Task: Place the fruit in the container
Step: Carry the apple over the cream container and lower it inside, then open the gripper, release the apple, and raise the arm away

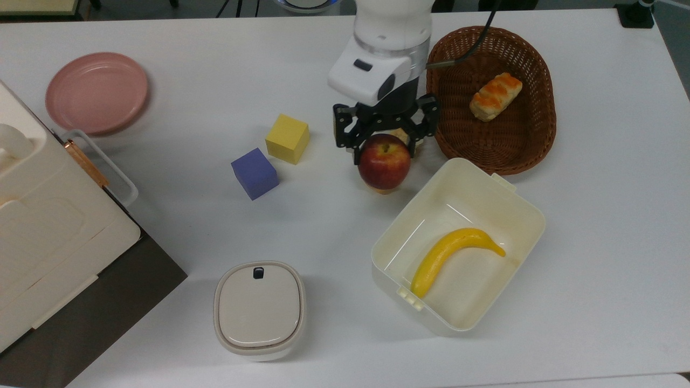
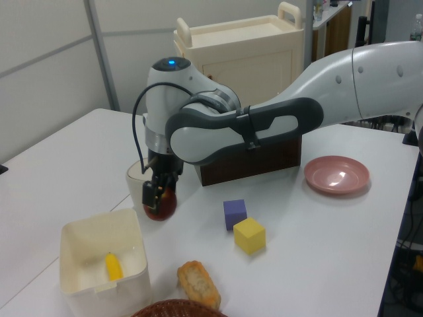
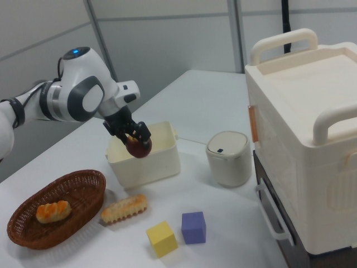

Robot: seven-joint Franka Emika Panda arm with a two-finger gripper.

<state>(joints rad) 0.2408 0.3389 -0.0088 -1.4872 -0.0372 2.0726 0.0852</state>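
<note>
Apple is pinched by the fingers, held above the surface. Tub contains a banana; basket contains a pastry.

Top view, all rel. to pincer: apple held between fingers, clear of tabletop, above bread roll lying on tabletop beneath. Basket just to top view's right, w/ pastry inside. Tub below and to top view's right, near, w/ banana inside. Two cubes to top view's left: nearer cube, farther cube a bit lower. Plate far to top view's left, higher. Lidded box well below, to top view's left. Cabinet at far lower left of top view.
</note>
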